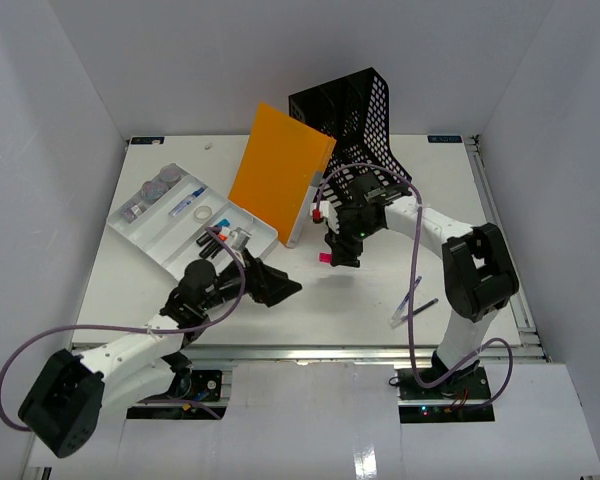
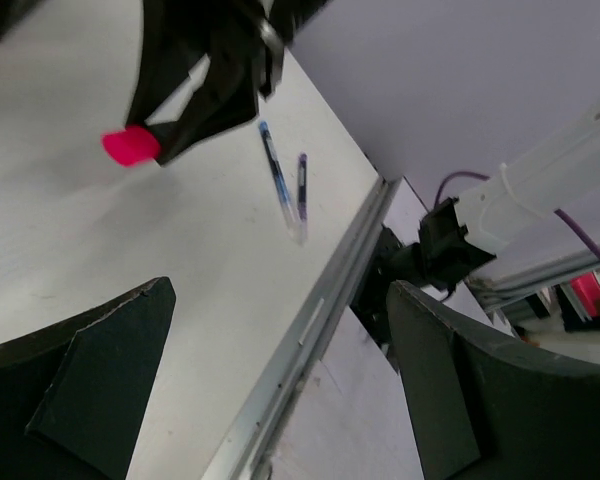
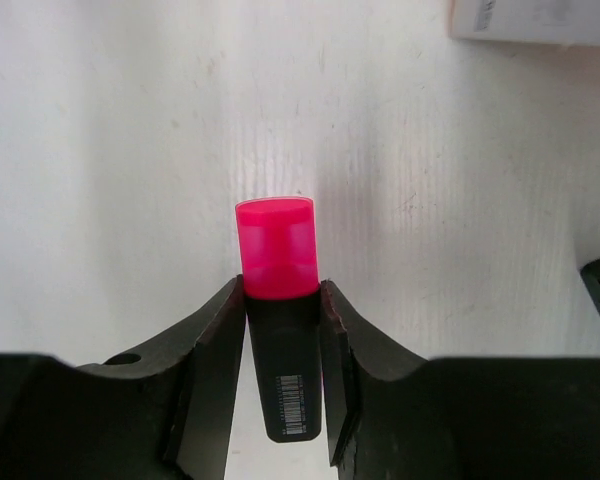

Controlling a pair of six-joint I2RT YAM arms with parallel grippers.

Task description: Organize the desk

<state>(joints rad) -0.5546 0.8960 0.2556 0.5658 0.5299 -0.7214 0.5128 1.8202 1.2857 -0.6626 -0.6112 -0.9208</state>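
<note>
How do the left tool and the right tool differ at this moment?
The right tool is shut on a pink highlighter; the left tool is open and empty. The right tool points down at the desk near its middle; the left tool aims sideways across the desk, nearer the front rail. Both are black with two fingers.

orange folder (image 1: 278, 185), black basket (image 1: 355, 110), tray (image 1: 160, 238), pink highlighter (image 3: 276, 250)

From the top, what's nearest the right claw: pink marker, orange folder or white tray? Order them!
1. Pink marker, held in the right claw.
2. Orange folder, standing behind it, leftward.
3. White tray, farther left.
</note>
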